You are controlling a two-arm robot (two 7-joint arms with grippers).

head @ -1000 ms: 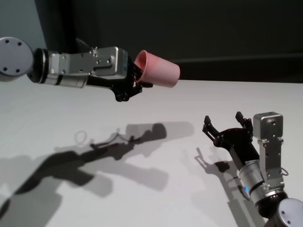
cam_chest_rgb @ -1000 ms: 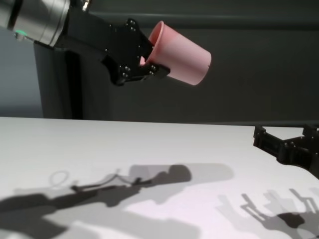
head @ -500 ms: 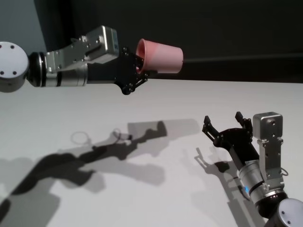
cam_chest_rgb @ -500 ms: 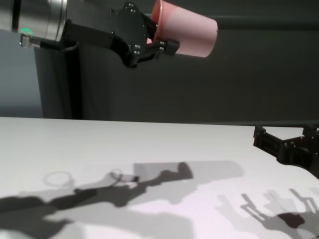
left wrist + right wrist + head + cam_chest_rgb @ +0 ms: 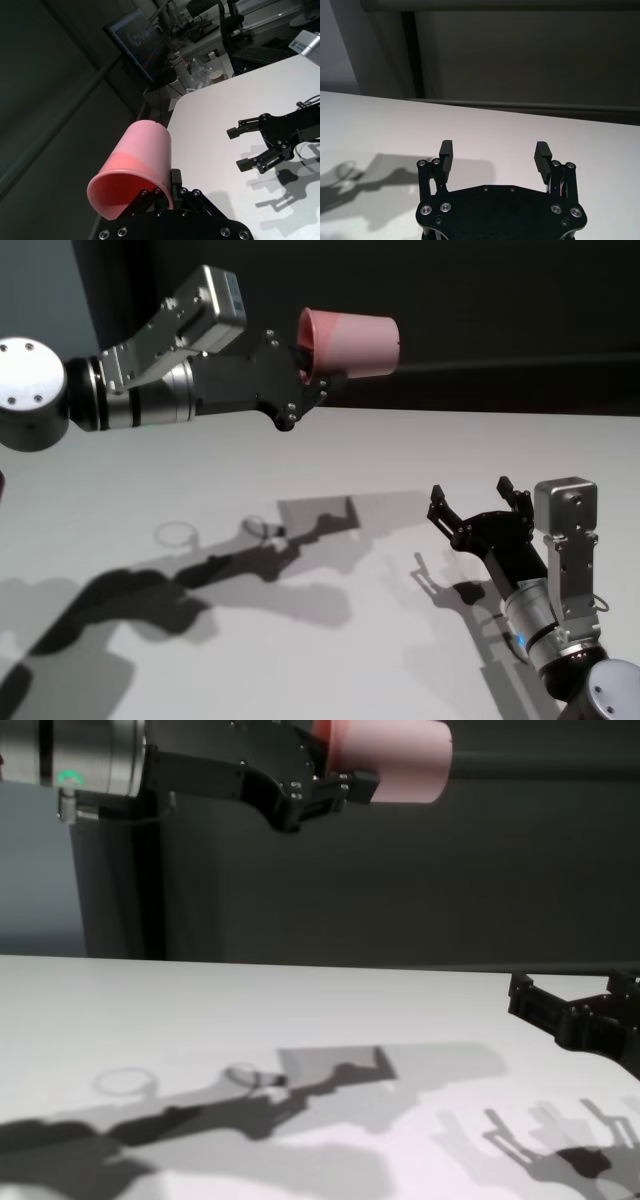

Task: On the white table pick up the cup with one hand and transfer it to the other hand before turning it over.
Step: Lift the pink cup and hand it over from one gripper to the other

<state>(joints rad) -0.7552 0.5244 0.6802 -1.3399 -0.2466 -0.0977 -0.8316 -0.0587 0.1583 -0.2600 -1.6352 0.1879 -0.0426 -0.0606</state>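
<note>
Head view: the white table (image 5: 300,660) fills the lower part of the scene, a broad matte surface crossed by the dark shadows of both arms. Above its far left part the left arm reaches in from the left, raised well clear of the tabletop, and its gripper (image 5: 318,368), the one with the black housing and silver wrist, is clamped on the cup (image 5: 352,342). The cup is held high in the air, lying roughly on its side with its open mouth toward the gripper and its narrower base pointing to the right. In the left wrist view the pink cup (image 5: 135,167) sits with its rim caught at the black fingers (image 5: 176,180); one finger seems to be inside the mouth and the other outside the wall, though the near finger is partly hidden behind the rim. The chest view shows the same grip at the very top, the cup (image 5: 395,758) cut off by the upper edge, well above the table (image 5: 200,1020).

The right gripper (image 5: 478,502), with its light grey boxy housing, hovers low near the table's right side, well apart from the cup. Its fingers (image 5: 542,155) stand wide apart with nothing between them, and the table (image 5: 485,130) lies beyond.
</note>
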